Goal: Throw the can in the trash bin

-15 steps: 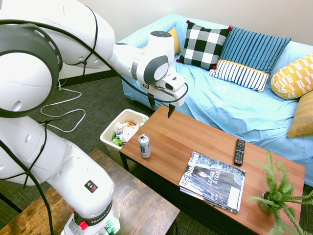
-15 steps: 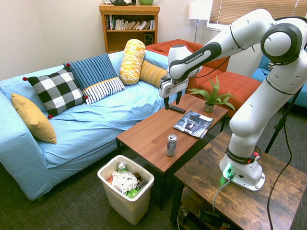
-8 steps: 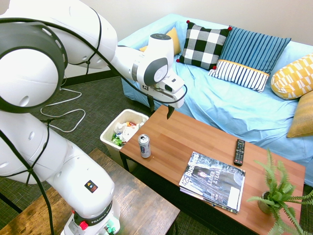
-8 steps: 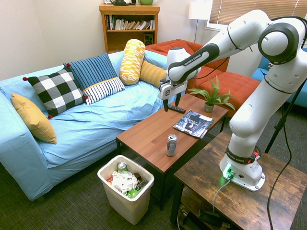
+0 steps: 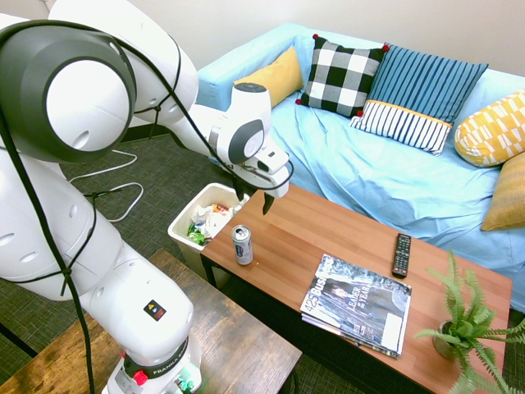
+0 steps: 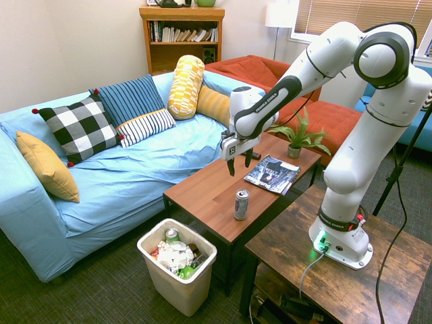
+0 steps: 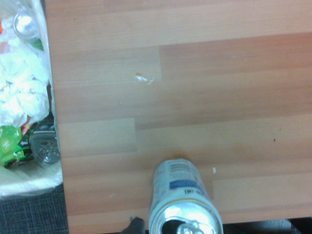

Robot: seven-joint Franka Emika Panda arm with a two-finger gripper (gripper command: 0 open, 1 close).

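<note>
The can [image 5: 242, 245] was slim and silver-white with blue markings, upright on the coffee table [image 6: 209, 191], near the end beside the trash bin [image 6: 179, 270]; its top faced up, with the pull tab and a dark opening visible in the wrist view. The gripper [image 6: 239, 167] was above the tabletop, fingers spread wide apart, holding nothing and touching neither can nor table; the can stood apart from its fingertips. The bin, off-white with a rimmed top, stood on the floor just past the table end and held crumpled white plastic, green packaging and a can. On the same tabletop lay a stack of magazines [image 5: 357, 304] and a black remote [image 5: 401, 255], with a potted fern [image 5: 463, 324] at the far end, all well apart from the bin. Nothing stood between gripper and can
</note>
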